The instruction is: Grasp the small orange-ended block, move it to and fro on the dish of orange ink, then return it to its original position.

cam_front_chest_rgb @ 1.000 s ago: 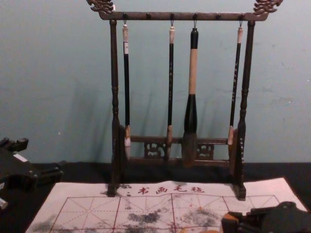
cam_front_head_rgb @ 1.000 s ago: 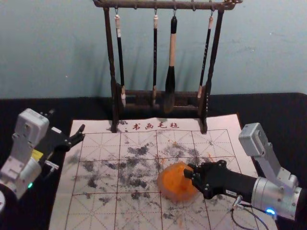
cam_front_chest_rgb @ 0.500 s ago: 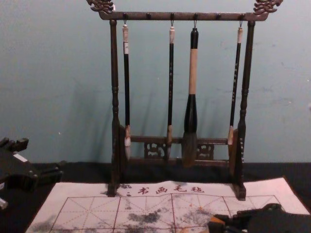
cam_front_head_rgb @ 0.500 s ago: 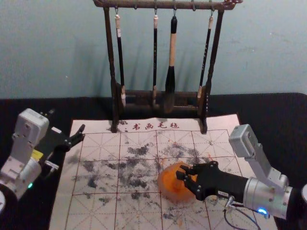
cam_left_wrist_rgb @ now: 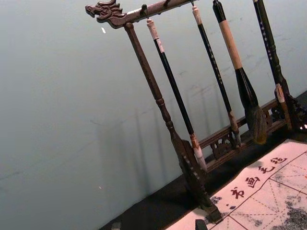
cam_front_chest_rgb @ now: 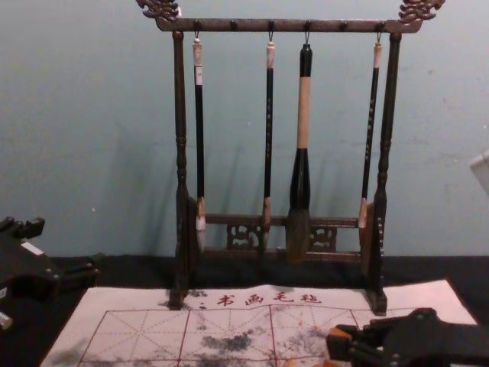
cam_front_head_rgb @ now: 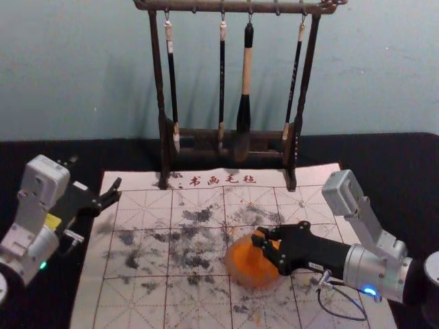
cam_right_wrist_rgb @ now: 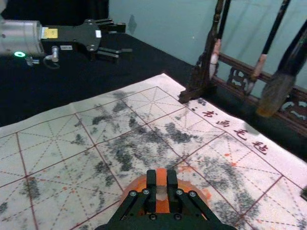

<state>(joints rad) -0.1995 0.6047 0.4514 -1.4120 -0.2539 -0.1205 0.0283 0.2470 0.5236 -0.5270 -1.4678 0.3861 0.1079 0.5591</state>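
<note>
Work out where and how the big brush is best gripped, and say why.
Grip the big brush by its pale mid-handle, probably from the front with a finger either side: it hangs upright from the rack, tuft down, with gaps beside that stretch.

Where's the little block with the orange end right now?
The block is held in the right gripper, over the dish of orange ink, just right of the middle in the head view.

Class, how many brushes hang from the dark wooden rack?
4, left to right: slim black brush at the left end, another slim black brush near the middle, thick black and tan brush beside it, third slim black brush rightmost.
</note>
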